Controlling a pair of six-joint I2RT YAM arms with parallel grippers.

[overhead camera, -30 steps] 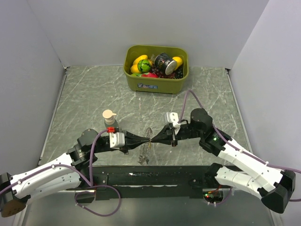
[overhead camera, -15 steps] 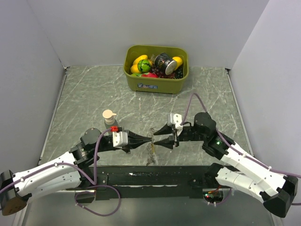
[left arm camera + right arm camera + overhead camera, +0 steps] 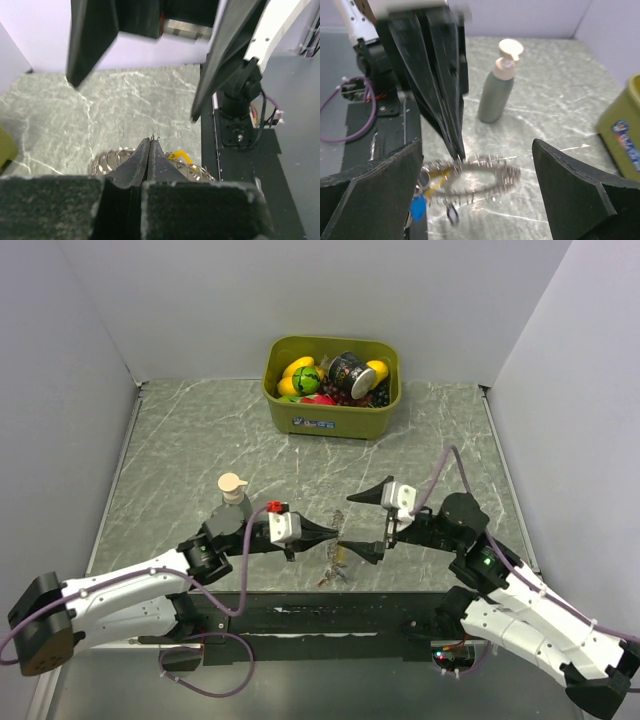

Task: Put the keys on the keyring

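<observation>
Keyring [image 3: 337,556], near the 6 o'clock edge of the table [image 3: 200,440], pinched at its rim by the closed jaws of the left gripper [image 3: 334,537]; yellow key tag [image 3: 436,178] and blue key tag [image 3: 417,207] at its near end. Right gripper [image 3: 363,524], at the ring's 3 o'clock, jaws spread wide, holding nothing. Pump bottle [image 3: 232,498] at 10 o'clock, green bin [image 3: 300,418] at 12 o'clock

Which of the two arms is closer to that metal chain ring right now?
Left. The left gripper is pinched shut on the keyring, holding it. The right gripper faces it with its fingers spread wide open, not touching the ring.
</observation>
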